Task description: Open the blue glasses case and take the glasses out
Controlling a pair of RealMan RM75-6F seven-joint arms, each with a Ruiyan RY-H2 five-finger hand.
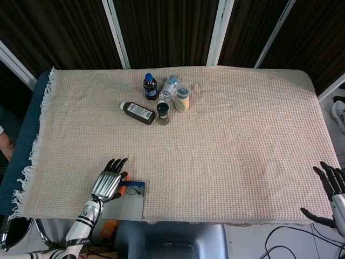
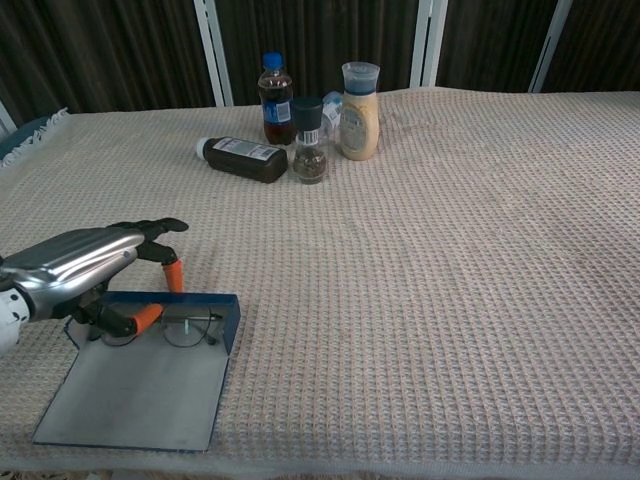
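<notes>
The blue glasses case (image 2: 140,390) lies open at the table's front left corner, its grey-lined lid (image 1: 129,206) flat toward the front edge. Thin wire-framed glasses (image 2: 190,328) rest in the case's far half, just in front of its blue rim. My left hand (image 2: 75,262) hovers over the case's left end with fingers apart. One orange fingertip (image 2: 172,275) sits behind the rim, and the thumb tip (image 2: 140,318) is beside the glasses' left lens. In the head view the left hand (image 1: 107,184) covers that end. My right hand (image 1: 334,186) hangs open past the table's right front corner.
A cluster stands at the back centre: a blue-capped dark bottle (image 1: 150,86), a brown bottle on its side (image 1: 138,112), a small grinder (image 1: 163,112), a water bottle (image 1: 170,86) and a cream jar (image 1: 183,99). A woven cloth (image 1: 242,135) covers the table.
</notes>
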